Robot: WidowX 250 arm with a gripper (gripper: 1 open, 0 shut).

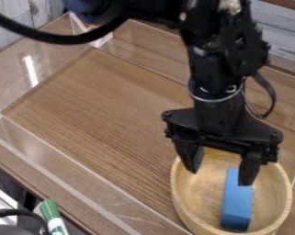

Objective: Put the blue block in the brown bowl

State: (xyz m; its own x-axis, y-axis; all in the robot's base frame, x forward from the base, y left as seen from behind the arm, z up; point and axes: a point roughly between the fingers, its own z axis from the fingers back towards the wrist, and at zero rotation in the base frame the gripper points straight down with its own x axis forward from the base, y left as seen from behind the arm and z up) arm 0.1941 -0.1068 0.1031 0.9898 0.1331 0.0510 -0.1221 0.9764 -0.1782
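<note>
camera view: the blue block (237,204) lies in the bowl (184,204), on its floor, toward three o'clock of the bowl's middle, its long side running roughly from twelve to six. the pincer (220,174) is open — two dark fingers spread wide, with nothing between them — and it hangs over the bowl's twelve o'clock side. the right-hand finger in the view comes down close by the block's twelve o'clock end; whether it touches, i cannot tell (the overlap hides it).

the placing itself looks done, so the step in hand is, as i judge it, a clean retreat. to do it well, lift straight up first, with the fingers kept wide, and swing away only once both tips are above the rim. a sideways start could nudge the block or catch the rim and drag the bowl along the table (100,106). go gently at the outset — if a fingertip is resting against the block, a slow rise lets it slip free without tipping it. don't close the fingers on the way out, since one might brush the block's near end. no fresh grasp seems called for; the block sits well inside the rim, and neatness isn't asked.
</note>
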